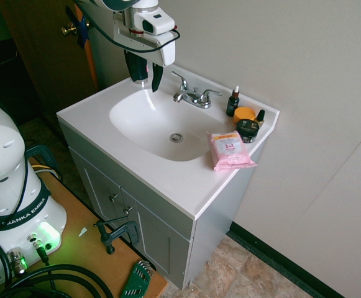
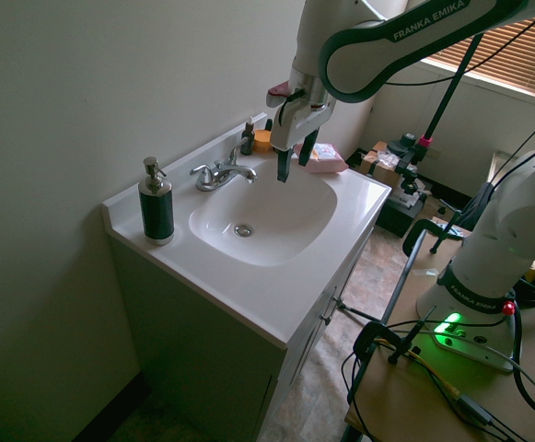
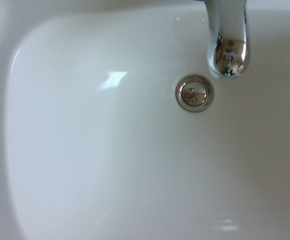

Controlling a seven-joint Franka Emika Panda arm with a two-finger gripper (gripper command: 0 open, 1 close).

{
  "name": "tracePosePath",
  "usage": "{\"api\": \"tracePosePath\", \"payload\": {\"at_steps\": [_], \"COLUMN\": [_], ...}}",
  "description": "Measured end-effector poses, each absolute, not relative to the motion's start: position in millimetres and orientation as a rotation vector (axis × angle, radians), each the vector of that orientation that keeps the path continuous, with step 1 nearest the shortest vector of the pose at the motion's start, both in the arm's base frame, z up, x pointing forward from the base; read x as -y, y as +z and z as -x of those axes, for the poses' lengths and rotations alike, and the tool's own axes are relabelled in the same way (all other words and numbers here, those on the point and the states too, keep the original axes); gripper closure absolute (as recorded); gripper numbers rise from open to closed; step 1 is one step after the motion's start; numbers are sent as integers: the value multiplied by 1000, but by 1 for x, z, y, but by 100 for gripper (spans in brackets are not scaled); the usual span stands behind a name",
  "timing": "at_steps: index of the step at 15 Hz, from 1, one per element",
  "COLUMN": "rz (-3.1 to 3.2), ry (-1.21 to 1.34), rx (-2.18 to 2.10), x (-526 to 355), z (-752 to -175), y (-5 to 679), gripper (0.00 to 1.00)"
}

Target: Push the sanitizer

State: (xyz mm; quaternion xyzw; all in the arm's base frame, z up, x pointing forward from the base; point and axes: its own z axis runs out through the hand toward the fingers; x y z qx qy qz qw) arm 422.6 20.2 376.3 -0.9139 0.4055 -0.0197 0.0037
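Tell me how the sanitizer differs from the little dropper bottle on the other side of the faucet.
The sanitizer is a tall black cylinder with a silver pump head; the dropper bottle is small, dark and white-tipped. The sanitizer stands alone at its corner of the counter; the dropper bottle stands among jars at the opposite end, past the faucet. Both stand upright against the back edge.

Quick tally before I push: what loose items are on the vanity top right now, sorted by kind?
Pump bottles: 1, the sanitizer, at the corner, apart from the rest.
Dropper bottles: 2, a larger one and a smaller one.
Jars: 2, orange and black.
Wipe packs: 1, pink.
Total: 6.
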Motion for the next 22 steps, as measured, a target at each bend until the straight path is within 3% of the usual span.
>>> {"api": "tracePosePath", "payload": {"at_steps": [3,6,7,14,22], "rz": [2860,2868,2876,2962,3003], "ry": [-85,-203,-224,-265,-236], "rx": [-1249,-1169,-1140,-1013,-997], "x": [-24,-64,-84,-218,-271], "z": [-428,-468,-482,-566,-602], "y": [385,440,456,487,487], "gripper": [0,0,100,100,100]}}
